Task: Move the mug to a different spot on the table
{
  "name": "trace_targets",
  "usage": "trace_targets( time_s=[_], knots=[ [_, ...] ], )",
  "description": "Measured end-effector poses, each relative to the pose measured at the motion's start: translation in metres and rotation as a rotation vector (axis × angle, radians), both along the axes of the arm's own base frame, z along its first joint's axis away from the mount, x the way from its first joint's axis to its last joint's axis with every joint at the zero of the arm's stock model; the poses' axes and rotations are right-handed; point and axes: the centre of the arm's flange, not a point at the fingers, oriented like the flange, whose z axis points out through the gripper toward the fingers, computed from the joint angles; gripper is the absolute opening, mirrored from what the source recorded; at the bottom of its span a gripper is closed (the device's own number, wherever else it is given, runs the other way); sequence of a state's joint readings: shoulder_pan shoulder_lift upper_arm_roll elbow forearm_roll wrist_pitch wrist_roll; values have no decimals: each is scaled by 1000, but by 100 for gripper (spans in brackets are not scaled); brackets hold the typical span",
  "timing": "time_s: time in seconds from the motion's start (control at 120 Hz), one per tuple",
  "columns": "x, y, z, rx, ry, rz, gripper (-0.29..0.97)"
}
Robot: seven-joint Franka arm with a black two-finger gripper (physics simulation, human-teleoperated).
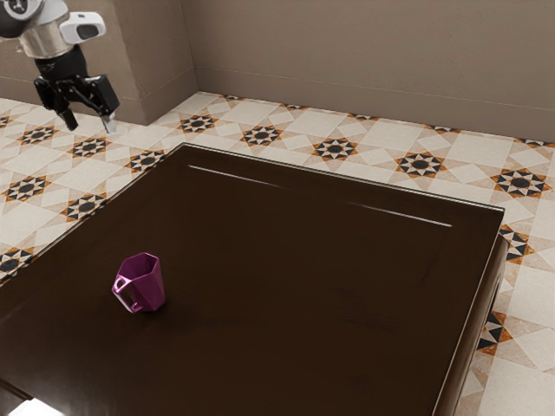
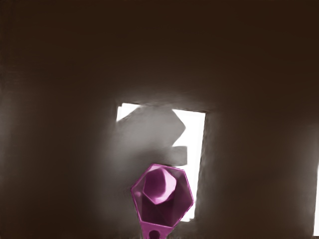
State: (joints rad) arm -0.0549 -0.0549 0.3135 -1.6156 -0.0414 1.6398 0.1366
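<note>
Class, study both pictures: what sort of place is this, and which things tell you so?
Likely a simulated indoor room: star-patterned floor tiles, a plain beige wall, and a dark table bearing a purple mug.

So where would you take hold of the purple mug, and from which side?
Probably from above, on the rim. The mug stands upright on the table with its mouth open upward, and its walls are flat facets. Pinch one wall on the side away from the handle, so that stays clear.

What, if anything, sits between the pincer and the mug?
Nothing. The exterior view shows just air and bare table between the raised, open pincer and the mug.
</note>
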Motion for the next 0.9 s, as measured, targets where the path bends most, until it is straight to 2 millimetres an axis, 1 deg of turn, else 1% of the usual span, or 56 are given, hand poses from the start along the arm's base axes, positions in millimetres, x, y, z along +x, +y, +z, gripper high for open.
trace_targets(
  time_s=[0.05,0.1,0.142,0.167,0.233,0.267,0.308,0.383,0.442,0.5,0.558,0.65,0.7,0.733,0.817,0.9],
  knots=[
    [-2,1,-1,0,0,-9,66],
    [-11,-14,-6,-6,7,-46,66],
    [-28,-30,-17,-21,24,-86,66],
    [-40,-34,-28,-31,37,-97,66],
    [-81,-37,-65,-56,77,-100,66],
    [-97,-37,-89,-68,100,-94,66],
    [-109,-39,-119,-78,130,-89,66],
    [-122,-45,-168,-90,168,-85,66],
    [-129,-53,-200,-95,187,-78,66],
    [-133,-60,-225,-100,203,-54,66],
    [-129,-69,-251,-94,218,-35,66],
    [-121,-71,-282,-80,223,9,66],
    [-119,-69,-293,-74,219,38,66],
    [-119,-64,-296,-73,208,62,66],
    [-128,-48,-304,-62,190,118,65],
    [-135,-44,-320,-6,184,103,65]
  ],
)
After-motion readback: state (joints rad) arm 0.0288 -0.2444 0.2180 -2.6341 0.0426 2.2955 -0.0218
